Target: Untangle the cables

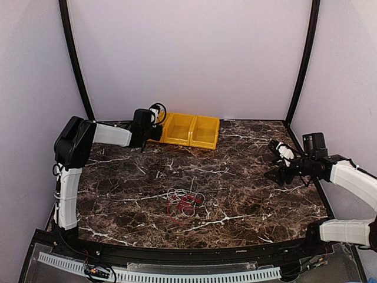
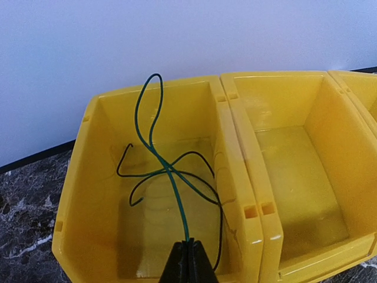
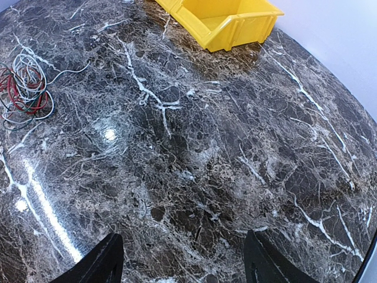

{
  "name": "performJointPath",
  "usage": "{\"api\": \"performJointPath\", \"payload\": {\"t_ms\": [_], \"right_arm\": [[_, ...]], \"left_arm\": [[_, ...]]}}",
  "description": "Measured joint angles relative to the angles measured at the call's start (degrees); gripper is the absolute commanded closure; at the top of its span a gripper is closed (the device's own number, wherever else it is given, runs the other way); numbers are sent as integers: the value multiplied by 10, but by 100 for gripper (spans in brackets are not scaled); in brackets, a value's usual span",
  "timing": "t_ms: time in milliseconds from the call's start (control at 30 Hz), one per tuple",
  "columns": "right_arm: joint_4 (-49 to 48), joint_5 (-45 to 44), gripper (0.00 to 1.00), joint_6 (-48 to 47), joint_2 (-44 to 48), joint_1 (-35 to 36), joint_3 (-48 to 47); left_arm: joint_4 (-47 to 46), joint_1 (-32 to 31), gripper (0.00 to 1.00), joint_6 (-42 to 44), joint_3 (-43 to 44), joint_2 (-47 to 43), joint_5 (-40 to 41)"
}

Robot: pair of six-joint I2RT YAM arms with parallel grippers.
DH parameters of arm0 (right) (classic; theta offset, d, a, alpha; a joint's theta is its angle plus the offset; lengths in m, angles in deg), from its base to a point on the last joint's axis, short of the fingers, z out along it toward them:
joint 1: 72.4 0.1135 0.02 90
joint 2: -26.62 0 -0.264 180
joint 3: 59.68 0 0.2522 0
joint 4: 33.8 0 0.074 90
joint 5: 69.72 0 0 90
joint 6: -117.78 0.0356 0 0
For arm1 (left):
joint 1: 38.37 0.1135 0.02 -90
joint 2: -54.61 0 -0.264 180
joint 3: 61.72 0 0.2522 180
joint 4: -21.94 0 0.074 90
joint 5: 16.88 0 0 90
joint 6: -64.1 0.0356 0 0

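A tangle of red and white cables [image 1: 185, 203] lies on the marble table near the middle front; it also shows in the right wrist view [image 3: 25, 88]. My left gripper [image 2: 189, 247] is shut on a green cable [image 2: 171, 177] and holds it over the leftmost yellow bin [image 2: 100, 177]. The cable loops up and down into the bin, crossing over itself. In the top view the left gripper [image 1: 154, 118] is at the bins' left end. My right gripper [image 3: 182, 259] is open and empty above bare marble at the right [image 1: 283, 162].
Yellow bins [image 1: 191, 131] stand in a row at the back against the wall; the second one [image 2: 300, 171] is empty. A black frame edges the table on both sides. The marble table [image 1: 247, 194] spreads between the tangle and the right gripper.
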Motion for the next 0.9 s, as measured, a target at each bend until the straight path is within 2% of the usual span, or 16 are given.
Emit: {"api": "performJointPath", "payload": {"t_ms": [200, 267, 367, 600, 767, 800, 900], "right_arm": [[0, 0, 28, 0, 0, 0, 0], [0, 0, 28, 0, 0, 0, 0], [0, 0, 28, -1, 0, 0, 0], [0, 0, 28, -1, 0, 0, 0], [0, 1, 28, -1, 0, 0, 0], [0, 1, 28, -1, 0, 0, 0], [0, 1, 28, -1, 0, 0, 0]], "left_arm": [[45, 9, 100, -51, 8, 0, 7], [53, 14, 92, -58, 11, 0, 5], [57, 18, 74, -63, 14, 0, 7], [79, 21, 55, -71, 35, -9, 17], [75, 15, 48, -72, -57, -113, 7], [72, 10, 39, -72, -86, -146, 5], [41, -15, 32, -71, -182, -261, -13]]}}
